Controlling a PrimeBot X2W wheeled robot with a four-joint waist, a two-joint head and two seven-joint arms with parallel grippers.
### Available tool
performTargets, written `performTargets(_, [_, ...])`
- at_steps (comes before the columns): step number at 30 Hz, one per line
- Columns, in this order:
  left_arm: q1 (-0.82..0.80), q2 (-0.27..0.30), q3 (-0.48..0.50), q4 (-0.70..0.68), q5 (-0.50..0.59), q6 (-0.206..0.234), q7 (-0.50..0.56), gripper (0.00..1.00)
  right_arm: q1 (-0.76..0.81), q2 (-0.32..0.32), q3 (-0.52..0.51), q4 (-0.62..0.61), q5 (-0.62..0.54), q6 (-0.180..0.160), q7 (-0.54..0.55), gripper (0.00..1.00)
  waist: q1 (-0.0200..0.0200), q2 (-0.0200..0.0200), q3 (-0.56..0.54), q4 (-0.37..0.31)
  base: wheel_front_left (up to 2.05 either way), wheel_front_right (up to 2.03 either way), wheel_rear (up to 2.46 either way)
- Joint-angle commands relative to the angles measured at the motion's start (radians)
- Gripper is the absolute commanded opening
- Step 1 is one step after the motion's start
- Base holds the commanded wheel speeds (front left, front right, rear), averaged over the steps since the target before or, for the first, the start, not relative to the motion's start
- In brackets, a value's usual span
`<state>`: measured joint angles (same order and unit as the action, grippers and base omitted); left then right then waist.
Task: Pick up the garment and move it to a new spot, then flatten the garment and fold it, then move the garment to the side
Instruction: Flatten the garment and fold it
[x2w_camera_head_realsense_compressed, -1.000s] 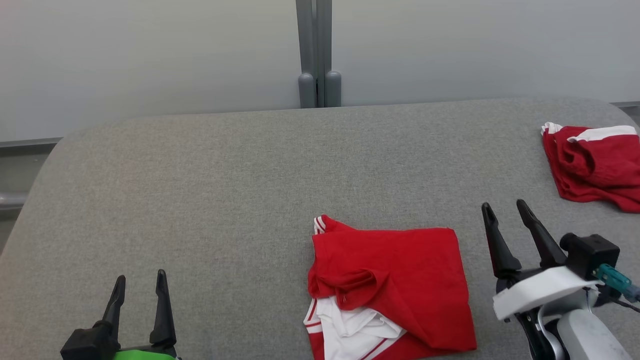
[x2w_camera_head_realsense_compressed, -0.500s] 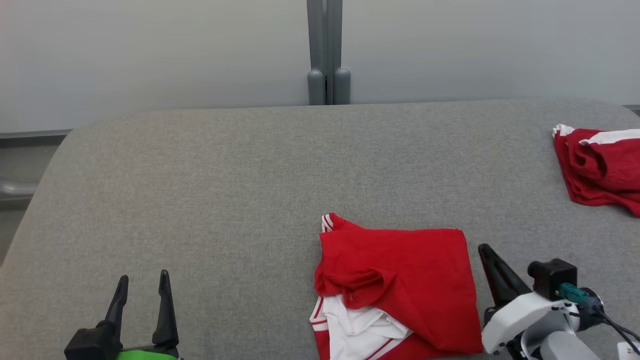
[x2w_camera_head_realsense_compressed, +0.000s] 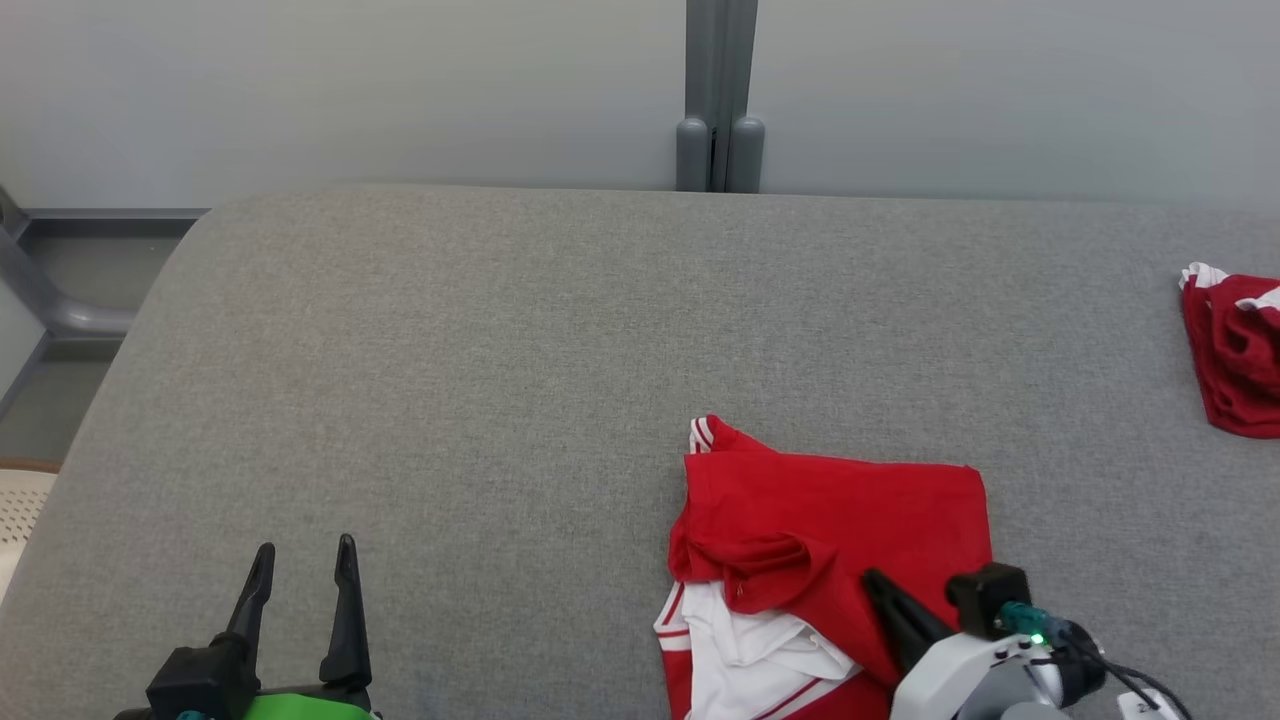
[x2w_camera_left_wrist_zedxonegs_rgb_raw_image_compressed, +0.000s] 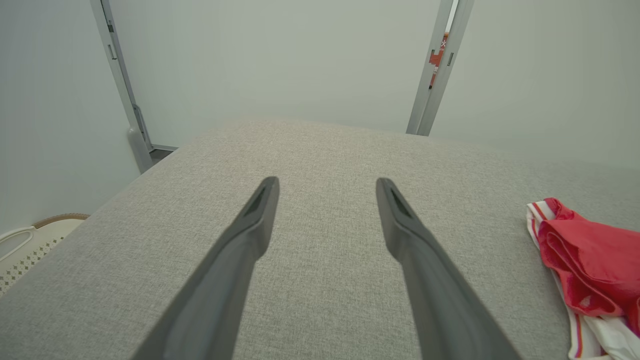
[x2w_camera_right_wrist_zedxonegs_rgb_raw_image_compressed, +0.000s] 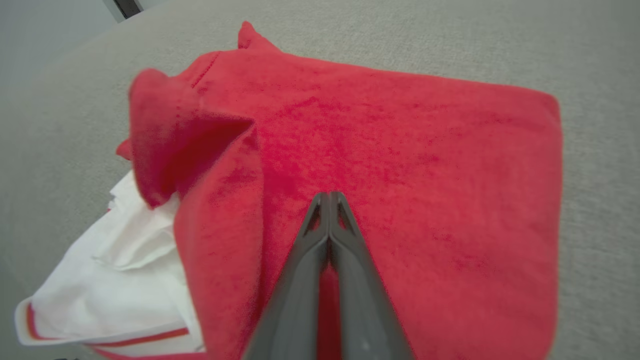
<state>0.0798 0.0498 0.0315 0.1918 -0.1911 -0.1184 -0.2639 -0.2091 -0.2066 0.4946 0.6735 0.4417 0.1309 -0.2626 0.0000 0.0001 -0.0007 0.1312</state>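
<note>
The right gripper (x2w_camera_right_wrist_zedxonegs_rgb_raw_image_compressed: 329, 196) is clenched, its two long dark fingers pressed against each other at the tips, with a narrow gap nearer the base. Red cloth shows through the gap between them. The tips hover over the middle of the folded red garment (x2w_camera_right_wrist_zedxonegs_rgb_raw_image_compressed: 400, 150); whether they touch the fabric cannot be told. The garment is a soft, matte knit folded into a rough rectangle. Its right side lies smooth, and its left side is bunched into a rolled hump. White cloth with thin red stripes spills out from under the hump's near corner. It sits on the near right part of the table (x2w_camera_head_realsense_compressed: 450, 350), a broad surface with rounded corners, covered in coarse grey woven fabric.

The left gripper (x2w_camera_left_wrist_zedxonegs_rgb_raw_image_compressed: 327, 182) is released, its tapered fingers spread wide above bare grey weave, well apart from the garment.

A second crumpled red-and-white garment (x2w_camera_head_realsense_compressed: 1235, 360) lies at the table's far right edge. Behind the table stand pale wall panels joined by a grey post (x2w_camera_head_realsense_compressed: 718, 100). A cream perforated basket (x2w_camera_left_wrist_zedxonegs_rgb_raw_image_compressed: 30, 245) sits beyond the left edge.
</note>
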Motion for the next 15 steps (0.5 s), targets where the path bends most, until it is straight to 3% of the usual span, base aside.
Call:
performTargets(1, [-0.021,0.002,-0.001,0.0,0.003,-0.002,0.0,1.0,0.006,0.013,0.026,-0.009,0.008,0.0,-0.003,0.0,0.0,-0.0001,0.005,0.007,0.0,0.0,0.0])
performTargets(12, [-0.028,0.002,-0.007,0.004,-0.005,-0.004,0.0,1.0,0.038,0.057,0.256,-0.089,0.068,0.0,-0.003,0.0,0.0,-0.0001,0.003,0.017,0.0,0.0,0.0])
performTargets(15, [-0.024,0.002,-0.004,0.003,-0.006,-0.003,0.0,1.0,0.025,0.058,0.261,-0.102,0.08,0.0,-0.003,0.0,0.0,-0.0001,0.002,0.008,0.0,0.0,0.0])
